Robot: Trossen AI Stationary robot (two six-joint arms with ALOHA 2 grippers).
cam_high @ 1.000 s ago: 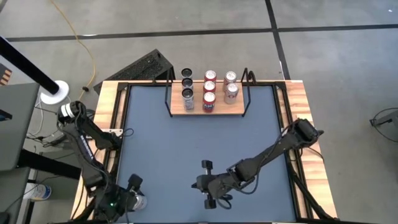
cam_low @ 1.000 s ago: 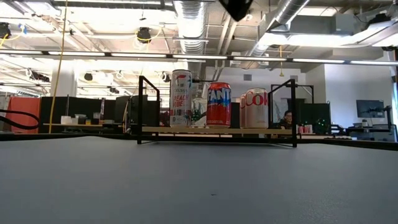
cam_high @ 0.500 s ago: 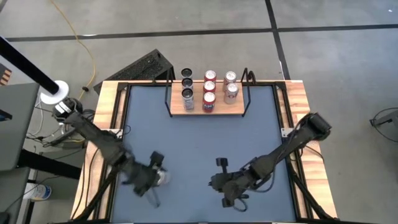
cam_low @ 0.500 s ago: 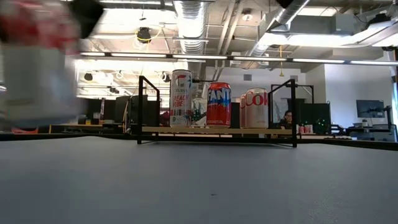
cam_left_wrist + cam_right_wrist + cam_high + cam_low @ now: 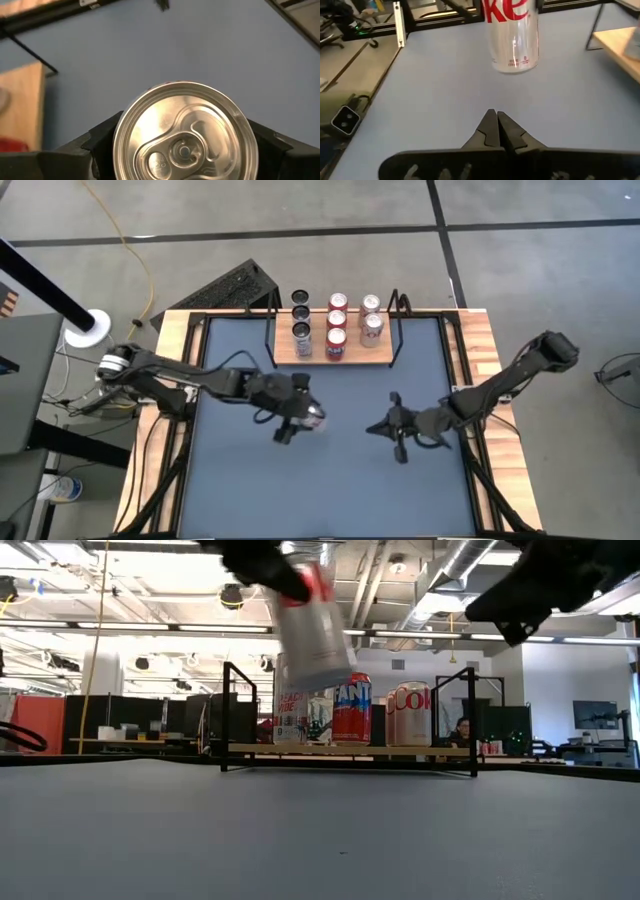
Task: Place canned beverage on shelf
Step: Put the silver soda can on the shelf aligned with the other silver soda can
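My left gripper [image 5: 296, 418] is shut on a silver can with red lettering [image 5: 312, 417], held over the middle of the dark-blue tabletop. The can shows tilted and high in the low view [image 5: 312, 632], and top-on in the left wrist view [image 5: 185, 135]. The shelf [image 5: 350, 358], a light-wood board on a black wire frame, stands at the far edge with several cans upright on it [image 5: 350, 708]. My right gripper [image 5: 372, 428] is shut and empty, right of the held can, its fingertips together in the right wrist view [image 5: 497, 124]. My left gripper pinches the can's side wall just below its top rim [image 5: 119, 142] between its two fingers [image 5: 97, 142], one on each side. The fingers slant down from the table's left. The can is lifted clear of the table and tilted, its bottom hanging lower [image 5: 325, 675].
Wooden side rails [image 5: 172, 390] run along the table's left and right [image 5: 492, 350]. Open blue tabletop [image 5: 300, 490] lies near the front edge. The shelf's board edge shows in the right wrist view [image 5: 620, 42]. A person sits far off in the room [image 5: 462, 730].
My left gripper has swept from the table's near left corner up, toward the far edge and to the right, carrying the can, now lifted and tilted over the table's middle. My right gripper has drawn back toward the right and far edges.
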